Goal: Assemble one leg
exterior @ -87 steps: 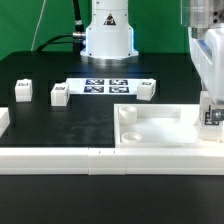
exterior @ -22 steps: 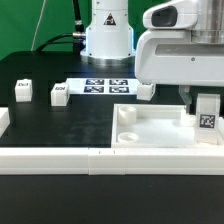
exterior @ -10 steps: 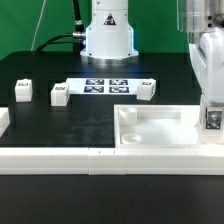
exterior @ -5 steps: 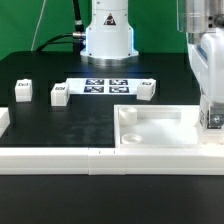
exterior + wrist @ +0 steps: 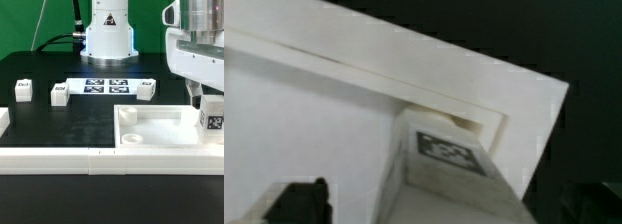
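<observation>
Leg now sits rotated in the tray corner; the fingers do not grip it.

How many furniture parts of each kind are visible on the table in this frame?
Small white legs: 4
Large white tray-shaped part: 1
Marker board (rig, not furniture): 1
Long white border rails: 2
Total: 8
</observation>
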Controlling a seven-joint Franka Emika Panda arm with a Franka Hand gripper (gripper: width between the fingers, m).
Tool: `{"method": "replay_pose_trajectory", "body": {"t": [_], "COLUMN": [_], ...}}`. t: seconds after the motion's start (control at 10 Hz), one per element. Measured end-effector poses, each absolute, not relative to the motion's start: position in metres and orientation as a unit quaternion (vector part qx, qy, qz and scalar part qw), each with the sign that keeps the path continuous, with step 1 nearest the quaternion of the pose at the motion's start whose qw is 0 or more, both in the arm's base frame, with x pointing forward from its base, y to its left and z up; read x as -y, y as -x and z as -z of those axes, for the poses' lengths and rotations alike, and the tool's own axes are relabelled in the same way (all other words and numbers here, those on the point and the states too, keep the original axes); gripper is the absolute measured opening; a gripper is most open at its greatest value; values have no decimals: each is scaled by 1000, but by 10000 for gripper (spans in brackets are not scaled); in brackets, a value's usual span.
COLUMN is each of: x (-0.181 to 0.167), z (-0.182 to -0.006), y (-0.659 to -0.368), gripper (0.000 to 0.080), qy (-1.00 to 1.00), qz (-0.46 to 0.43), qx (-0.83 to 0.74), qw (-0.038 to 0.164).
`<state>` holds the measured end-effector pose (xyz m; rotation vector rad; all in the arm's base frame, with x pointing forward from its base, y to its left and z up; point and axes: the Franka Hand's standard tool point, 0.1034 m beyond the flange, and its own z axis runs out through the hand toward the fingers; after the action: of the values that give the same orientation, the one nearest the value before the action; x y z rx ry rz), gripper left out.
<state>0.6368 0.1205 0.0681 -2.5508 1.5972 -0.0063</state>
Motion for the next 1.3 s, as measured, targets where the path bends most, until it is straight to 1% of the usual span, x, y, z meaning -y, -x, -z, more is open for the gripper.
{"method": "replay_pose_trajectory", "body": {"t": [0.1, 0.5, 0.9, 1.0, 1.2, 1.3], "x": [-119, -119, -118, -118, -116, -116], "z": [-68, -69, -69, -70, -69, -69], "y": [-638, -639, -639, -639, -639, -639], "gripper": [649, 649, 649, 649, 649, 560], "qy": [878, 959, 991, 994, 995, 995], "qz": [9, 26, 35, 37, 37, 36], "qx": [-473, -279, -123, -94, -86, -87], "qw": [66, 51, 38, 35, 34, 34]}}
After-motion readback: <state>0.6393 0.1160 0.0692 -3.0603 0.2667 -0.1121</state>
